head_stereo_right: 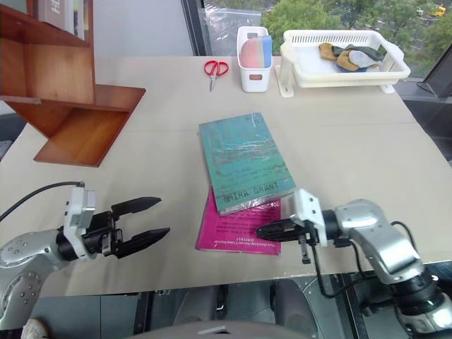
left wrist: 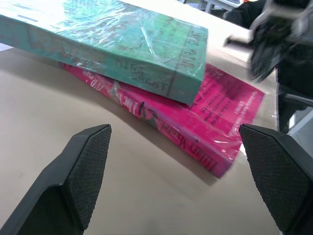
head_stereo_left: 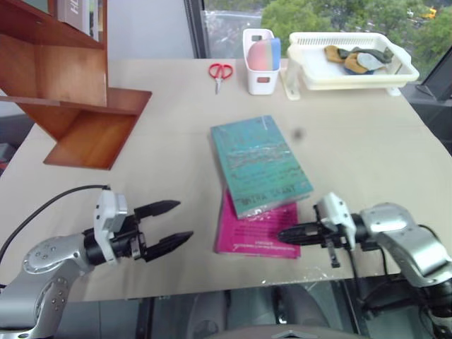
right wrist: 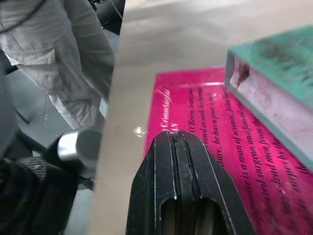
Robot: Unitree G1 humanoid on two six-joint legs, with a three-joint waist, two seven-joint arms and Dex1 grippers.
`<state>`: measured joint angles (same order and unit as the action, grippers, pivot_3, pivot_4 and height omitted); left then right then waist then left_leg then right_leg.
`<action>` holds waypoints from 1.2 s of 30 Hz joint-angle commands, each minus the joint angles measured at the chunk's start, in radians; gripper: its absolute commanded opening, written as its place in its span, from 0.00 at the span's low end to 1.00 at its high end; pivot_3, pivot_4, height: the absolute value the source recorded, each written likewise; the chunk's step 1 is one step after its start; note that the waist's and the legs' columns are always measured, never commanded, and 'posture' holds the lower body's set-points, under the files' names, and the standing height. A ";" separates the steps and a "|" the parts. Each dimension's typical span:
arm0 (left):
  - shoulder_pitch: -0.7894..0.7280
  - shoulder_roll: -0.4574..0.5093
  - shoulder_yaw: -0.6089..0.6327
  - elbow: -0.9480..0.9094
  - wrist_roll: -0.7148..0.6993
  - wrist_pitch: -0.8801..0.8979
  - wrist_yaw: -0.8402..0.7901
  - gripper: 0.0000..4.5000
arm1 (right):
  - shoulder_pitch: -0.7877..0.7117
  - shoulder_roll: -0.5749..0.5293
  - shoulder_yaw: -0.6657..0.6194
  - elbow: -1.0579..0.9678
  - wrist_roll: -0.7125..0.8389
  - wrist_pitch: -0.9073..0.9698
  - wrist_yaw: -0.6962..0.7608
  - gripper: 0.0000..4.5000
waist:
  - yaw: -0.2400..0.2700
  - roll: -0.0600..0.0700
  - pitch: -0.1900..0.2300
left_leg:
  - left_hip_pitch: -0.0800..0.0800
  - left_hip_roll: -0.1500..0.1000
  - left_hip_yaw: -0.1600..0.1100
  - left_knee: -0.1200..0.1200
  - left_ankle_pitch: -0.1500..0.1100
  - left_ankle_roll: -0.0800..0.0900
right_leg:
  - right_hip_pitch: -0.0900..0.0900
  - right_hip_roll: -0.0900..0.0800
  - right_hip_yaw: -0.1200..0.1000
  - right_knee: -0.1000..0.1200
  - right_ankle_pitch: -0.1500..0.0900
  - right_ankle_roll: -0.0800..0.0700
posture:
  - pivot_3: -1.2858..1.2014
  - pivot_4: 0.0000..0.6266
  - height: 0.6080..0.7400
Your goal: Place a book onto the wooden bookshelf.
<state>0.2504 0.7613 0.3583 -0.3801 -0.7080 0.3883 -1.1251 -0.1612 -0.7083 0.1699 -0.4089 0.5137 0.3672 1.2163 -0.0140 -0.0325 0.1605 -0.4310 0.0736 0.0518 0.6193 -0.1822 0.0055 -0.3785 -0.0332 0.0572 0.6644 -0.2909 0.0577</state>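
The teal-green book [head_stereo_left: 260,164] lies mid-table, stacked crookedly on a magenta-pink book [head_stereo_left: 256,229]. The wooden bookshelf [head_stereo_left: 67,85] stands at the far left of the table. My left gripper [head_stereo_left: 176,222] hovers open near the front edge, left of the two books, fingers pointing toward them with nothing between. In the left wrist view both book spines face the fingers [left wrist: 85,166]. My right gripper [head_stereo_left: 284,235] is shut and empty, its tip over the pink book's near right corner, just in front of the teal book's near edge. In the right wrist view the shut fingertips [right wrist: 177,147] hang above the pink cover.
Red scissors [head_stereo_left: 219,72], a white cup holding pink and blue items [head_stereo_left: 260,62] and a white basket of objects [head_stereo_left: 347,60] line the far edge. A person's trouser legs [right wrist: 73,54] stand off the table's front edge. Bare tabletop lies between shelf and books.
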 commanded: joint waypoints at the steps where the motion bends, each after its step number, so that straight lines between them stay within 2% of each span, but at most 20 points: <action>1: -0.042 0.000 -0.028 -0.033 0.012 0.026 0.060 1.00 | -0.112 -0.034 -0.209 -0.145 0.111 0.194 -0.236 0.02 | -0.001 0.001 0.001 | 0.000 0.000 0.000 0.000 0.000 0.000 | 0.000 0.000 0.000 0.000 0.000 0.000 | 0.52 0.24 1.00; 3: -0.061 0.003 -0.036 -0.037 0.008 0.043 0.076 1.00 | -0.173 -0.025 -0.229 -0.150 0.081 0.257 -0.347 0.02 | -0.001 0.001 0.000 | 0.000 0.000 0.000 0.001 0.000 0.000 | 0.000 0.000 0.001 0.001 0.000 0.000 | 0.52 0.24 1.00; 8: -0.108 0.012 -0.051 -0.033 0.014 0.068 0.109 1.00 | -0.395 0.058 -0.006 -0.022 -0.124 0.311 -0.472 0.02 | -0.003 0.000 0.000 | 0.000 0.000 0.000 0.000 0.000 0.000 | -0.001 0.000 0.001 0.001 0.000 -0.001 | 0.52 0.24 1.00; 13: -0.116 0.007 -0.054 -0.040 0.025 0.082 0.142 1.00 | -0.485 0.134 0.211 0.135 -0.294 0.266 -0.462 0.02 | 0.001 0.000 0.000 | -0.002 -0.001 0.000 0.000 0.000 0.000 | -0.002 0.000 0.001 0.000 0.000 0.000 | 0.52 0.24 1.00; 16: -0.108 0.013 -0.050 -0.049 0.030 0.110 0.178 1.00 | -0.496 0.132 0.300 0.180 -0.382 0.238 -0.435 0.02 | 0.002 0.000 0.000 | -0.003 -0.001 0.000 0.000 0.000 0.000 | -0.002 -0.001 0.000 -0.001 0.000 0.000 | 0.52 0.24 1.00; 18: -0.105 0.013 -0.049 -0.053 0.022 0.135 0.197 1.00 | -0.486 0.121 0.348 0.179 -0.381 0.251 -0.365 0.02 | 0.000 0.000 0.000 | -0.002 -0.001 0.000 -0.001 0.000 0.000 | -0.002 -0.001 0.000 0.000 0.000 0.000 | 0.52 0.24 1.00; 22: -0.108 0.002 -0.045 -0.028 0.013 0.144 0.194 1.00 | -0.470 0.158 0.338 0.183 -0.344 0.248 -0.308 0.02 | -0.001 0.000 -0.001 | 0.000 0.000 -0.001 -0.001 0.000 0.000 | -0.001 0.000 -0.001 0.001 0.000 0.000 | 0.52 0.24 1.00; 32: -0.068 -0.014 -0.038 0.066 0.041 0.071 0.130 1.00 | -0.506 0.270 0.330 0.254 -0.378 0.219 -0.310 0.02 | -0.005 0.000 -0.001 | 0.000 0.000 -0.001 -0.001 0.000 0.000 | -0.001 0.000 -0.001 0.001 0.000 0.000 | 0.52 0.24 1.00; 36: -0.052 -0.018 -0.030 0.089 0.032 0.065 0.111 1.00 | -0.491 0.274 0.287 0.227 -0.372 0.212 -0.316 0.02 | -0.004 0.000 -0.001 | 0.000 0.000 -0.001 -0.001 0.000 0.000 | -0.001 0.000 -0.001 0.001 0.000 0.000 | 0.52 0.24 1.00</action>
<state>0.1944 0.7460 0.3044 -0.2863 -0.6664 0.4702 -1.0008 -0.6659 -0.4238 0.4667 -0.1678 0.1419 0.5792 0.8936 -0.0176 -0.0323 0.1594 -0.4312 0.0735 0.0512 0.6187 -0.1822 0.0051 -0.3794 -0.0335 0.0558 0.6657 -0.2906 0.0574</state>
